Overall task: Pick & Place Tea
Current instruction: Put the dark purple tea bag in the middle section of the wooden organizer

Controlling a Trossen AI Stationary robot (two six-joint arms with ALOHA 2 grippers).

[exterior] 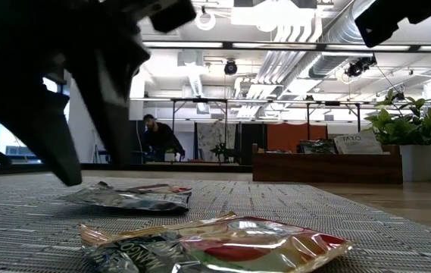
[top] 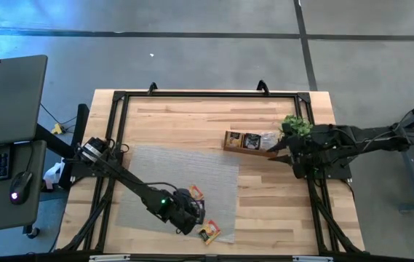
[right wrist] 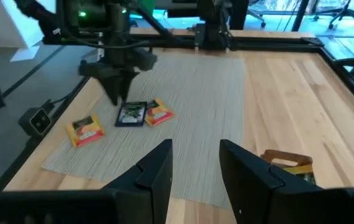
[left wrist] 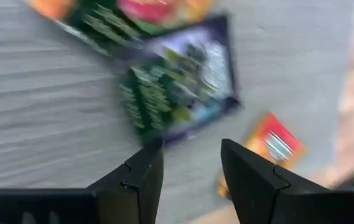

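Three tea sachets lie flat on the grey woven mat [top: 170, 175]. The black sachet [left wrist: 177, 87] lies between an orange sachet [left wrist: 273, 146] and an orange-yellow sachet [top: 209, 233] near the mat's near edge. My left gripper [left wrist: 192, 162] hangs open, pointing down, just above the mat at the black sachet's [right wrist: 131, 114] edge, touching nothing. In the low view its fingers [exterior: 71, 152] hang above and to the left of the black sachet [exterior: 132, 197]. My right gripper [right wrist: 195, 162] is open and waits near the right end of the wooden tray [top: 250, 142].
The long wooden tray [exterior: 321, 163] holds several sachets [top: 250, 140] and sits on the bare wood right of the mat. A small green plant in a white pot [exterior: 412, 129] stands at its right end. A black frame [top: 119, 98] rims the table. A person [exterior: 158, 140] sits far behind.
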